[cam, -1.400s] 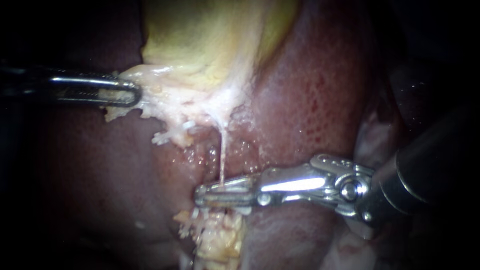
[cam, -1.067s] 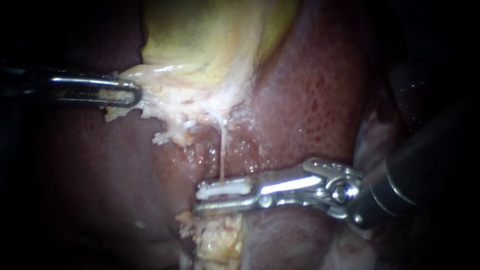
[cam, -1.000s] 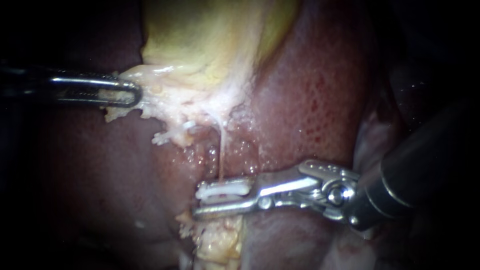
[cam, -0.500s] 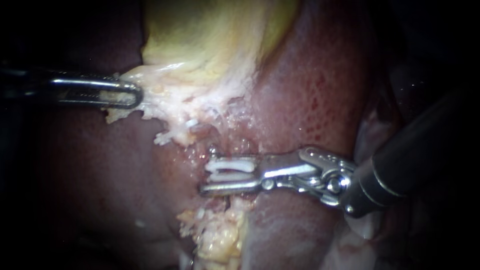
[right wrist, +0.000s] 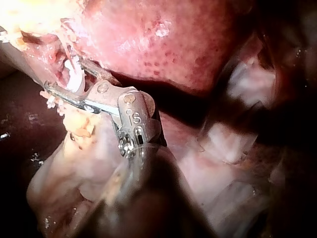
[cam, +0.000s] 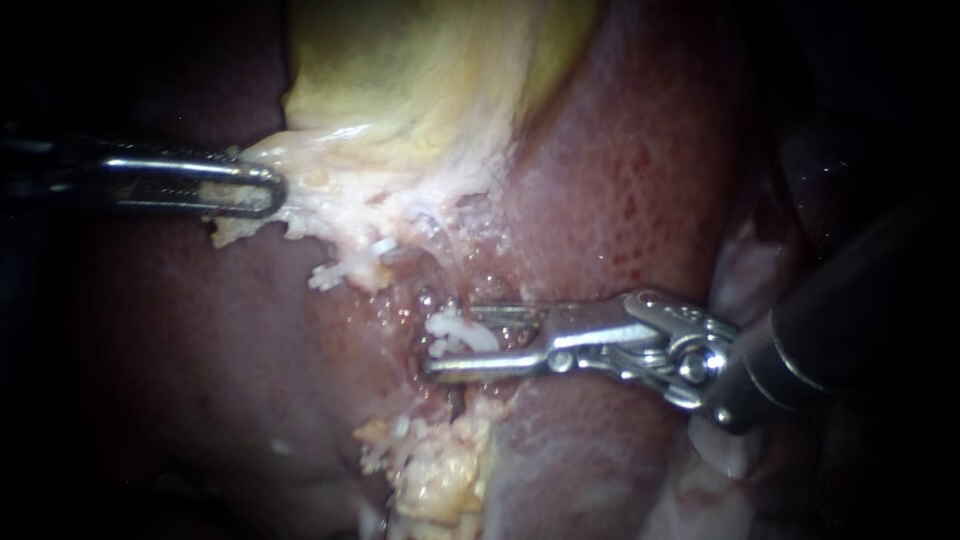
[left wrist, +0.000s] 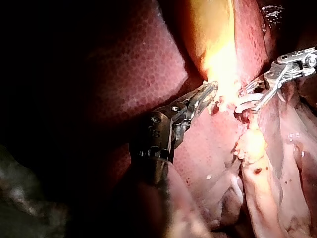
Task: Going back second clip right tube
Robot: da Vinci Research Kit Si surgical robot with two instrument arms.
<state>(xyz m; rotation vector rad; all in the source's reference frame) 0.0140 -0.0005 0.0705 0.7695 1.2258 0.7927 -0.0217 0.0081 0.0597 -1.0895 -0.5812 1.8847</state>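
**Risk: clip gets dragged off on the way out**

Nearest: right instrument [cam: 450,342], jaws apart, with the white clip [cam: 462,330] lying in the gap between them, just above the yellowish fat lump [cam: 430,470]. I can't tell if the clip is free of both jaws or hung on one. The tube under it doesn't resolve because the clip and jaws hide it, so I can't confirm the clip sits fully around the right tube.

Failure modes, as I judge them:
- If the instrument backs out with the clip snagged on a jaw, the clip slides along the tube or tears it. The jaws need to clear the clip, then retreat straight along the shaft line.
- The lower jaw lies close to the wet liver [cam: 620,180]. Any sideways sweep scrapes it.

Further back: left instrument [cam: 262,190], jaws clamped on pale tissue [cam: 330,205] at the edge of the gallbladder [cam: 420,80], drawing it leftward. If that grip slips or pulls harder, the tension at the clip site changes and the clip could shift.
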